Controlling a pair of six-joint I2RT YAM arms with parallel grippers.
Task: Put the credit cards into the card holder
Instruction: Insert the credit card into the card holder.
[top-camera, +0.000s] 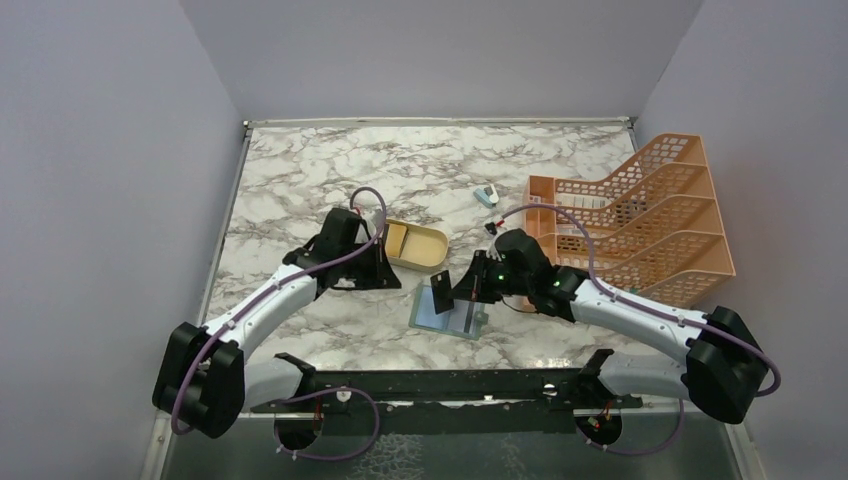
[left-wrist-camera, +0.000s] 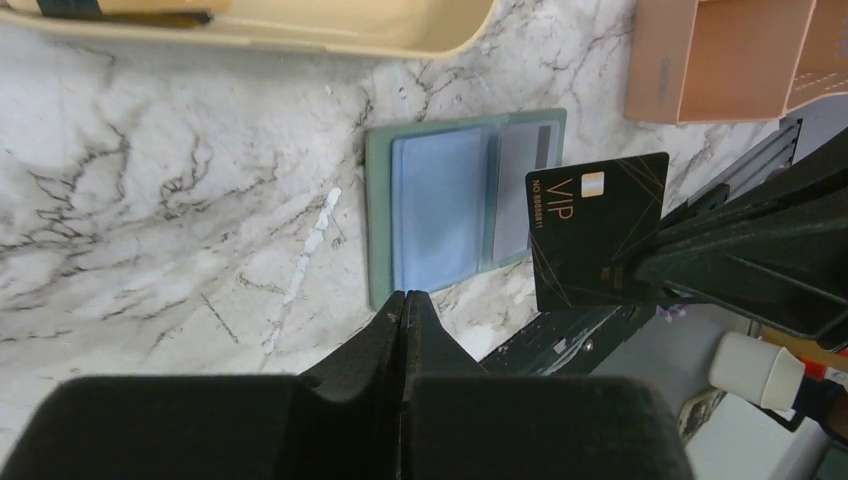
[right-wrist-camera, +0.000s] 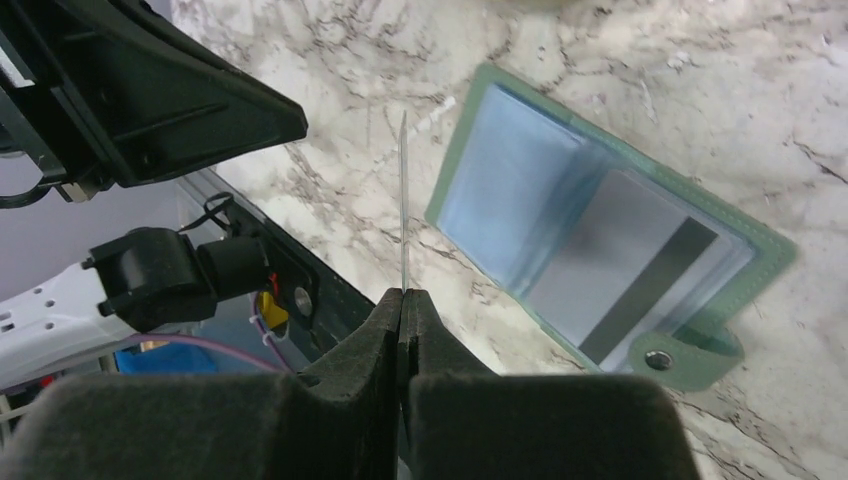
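Glossy marble-look table (top-camera: 300, 170), matt leathery card holder (left-wrist-camera: 378, 220), plastic mesh rack (top-camera: 650, 215)

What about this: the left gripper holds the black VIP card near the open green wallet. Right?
No, the right gripper holds the black VIP card near the open green wallet. The left wrist view shows it; the left gripper is shut and empty.

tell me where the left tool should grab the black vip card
Take the free end, opposite the one the right tool pinches. The card is held on edge, thin and flat, so I'd come in from the left along its plane, one jaw on each face, staying clear of the right tool.
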